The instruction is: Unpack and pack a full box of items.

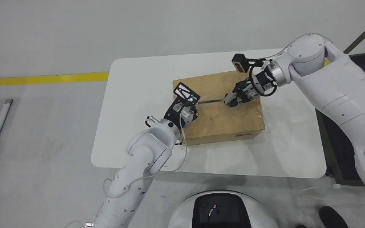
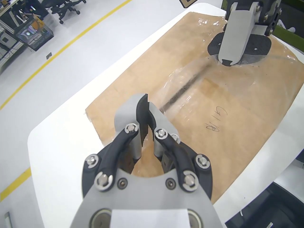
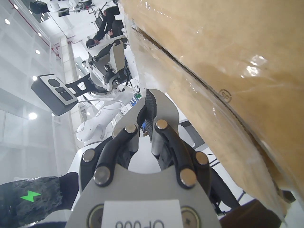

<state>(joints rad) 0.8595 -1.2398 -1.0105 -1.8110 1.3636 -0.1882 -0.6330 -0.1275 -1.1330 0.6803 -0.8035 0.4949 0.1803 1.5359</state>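
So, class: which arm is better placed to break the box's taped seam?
Probably the right: the right gripper rests its shut tips on the seam of the box. The left gripper, also shut, is at the seam's other end, contact unclear.

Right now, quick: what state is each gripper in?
Left gripper: shut, holding nothing, over the cardboard box.
Right gripper: shut, holding nothing, tip at the box's top.

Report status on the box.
Jaws shut, empty: left gripper, right gripper, both at the seam. Cardboard box closed on table. Clear tape seals it.
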